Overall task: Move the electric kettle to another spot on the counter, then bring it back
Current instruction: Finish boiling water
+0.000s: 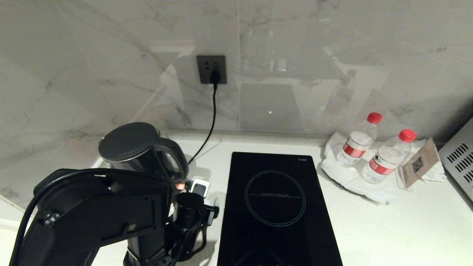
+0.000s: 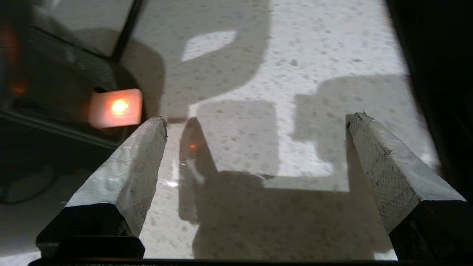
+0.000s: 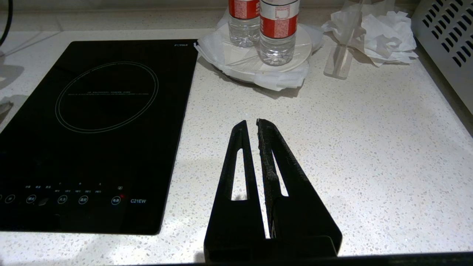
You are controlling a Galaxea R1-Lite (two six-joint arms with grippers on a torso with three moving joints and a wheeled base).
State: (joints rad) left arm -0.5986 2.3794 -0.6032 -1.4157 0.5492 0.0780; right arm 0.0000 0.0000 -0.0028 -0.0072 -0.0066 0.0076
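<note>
The glossy black electric kettle [image 1: 136,147] stands at the back left of the white speckled counter [image 1: 388,229], with its handle toward the hob. My left arm [image 1: 111,214] reaches in low, just in front of it. In the left wrist view my left gripper [image 2: 258,119] is open, with only bare counter [image 2: 314,55] between its white-wrapped fingers [image 2: 129,173]. The kettle's dark body [image 2: 48,74] and its glowing orange switch [image 2: 115,108] lie just beyond one fingertip. My right gripper [image 3: 251,121] hangs shut and empty over the counter [image 3: 351,147], to the right of the hob.
A black induction hob [image 1: 277,207] fills the middle of the counter. Two water bottles [image 1: 360,142] stand on a white plate [image 1: 351,181] at the back right, beside a vented metal appliance [image 1: 458,159]. A black cord runs from the wall socket [image 1: 211,69] down behind the kettle.
</note>
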